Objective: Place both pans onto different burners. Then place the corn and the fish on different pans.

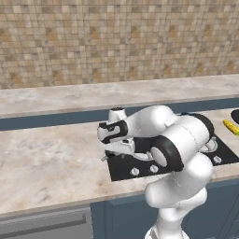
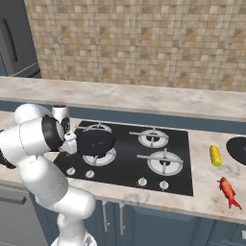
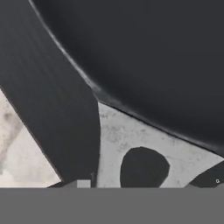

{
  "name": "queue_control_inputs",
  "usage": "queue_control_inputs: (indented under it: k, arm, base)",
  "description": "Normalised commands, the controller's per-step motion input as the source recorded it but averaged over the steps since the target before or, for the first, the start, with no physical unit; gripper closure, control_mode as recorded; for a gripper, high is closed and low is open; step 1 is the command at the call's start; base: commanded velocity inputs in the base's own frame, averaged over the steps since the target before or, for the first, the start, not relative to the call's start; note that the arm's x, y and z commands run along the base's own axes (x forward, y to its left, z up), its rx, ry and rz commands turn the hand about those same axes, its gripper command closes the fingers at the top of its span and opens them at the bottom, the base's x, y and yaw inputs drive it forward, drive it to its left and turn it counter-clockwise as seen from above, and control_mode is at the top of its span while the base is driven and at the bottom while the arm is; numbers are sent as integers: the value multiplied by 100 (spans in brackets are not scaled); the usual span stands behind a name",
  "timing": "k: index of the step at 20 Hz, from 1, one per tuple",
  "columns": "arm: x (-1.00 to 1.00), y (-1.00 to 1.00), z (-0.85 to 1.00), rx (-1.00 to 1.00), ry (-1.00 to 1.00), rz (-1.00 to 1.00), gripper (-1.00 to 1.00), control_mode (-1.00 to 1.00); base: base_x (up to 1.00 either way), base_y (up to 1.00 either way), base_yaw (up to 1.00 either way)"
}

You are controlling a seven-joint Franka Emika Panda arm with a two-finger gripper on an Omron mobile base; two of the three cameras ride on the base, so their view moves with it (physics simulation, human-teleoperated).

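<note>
Knobs in a row along the front edge of the black cooktop, silver and small. Just behind them, the two front burners: front right burner bare, front left burner partly covered by a pan. Cannot tell from the right base view whether that pan rests on the grate or hangs just above it. Handle side turned toward the gripper, which sits at the pan's left edge, tucked against the arm's dark wrist joint. Jaws hidden by the hand and the pan, so cannot tell whether clamped on the handle or parted. Seen from the hand view, very close: curved dark pan rim across the top, a pale grey piece of burner beneath it, black glass to the left, and a corner of marbled counter at the far left.

Off to the right on the counter, well apart from the cooktop: fish nearest the front edge, corn behind it, and second pan just beyond the corn, cut off by the frame edge. Corn and second pan close together but not touching.

Farther back, back left burner and back right burner, both bare. Behind the cooktop, a raised counter ledge, then a tiled wall, with a dark fridge at far left.
</note>
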Motion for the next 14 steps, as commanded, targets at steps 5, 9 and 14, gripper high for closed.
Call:
queue_control_inputs:
  k: [5,9,14]
  arm:
    - [-2,-12,-24,0,0,-1,100,-100]
    - [-37,-28,-12,0,-3,-6,100,-100]
    - [-59,-27,-17,0,-8,-10,100,-100]
  base:
    - [0,0,0]
    - [0,0,0]
    - [0,0,0]
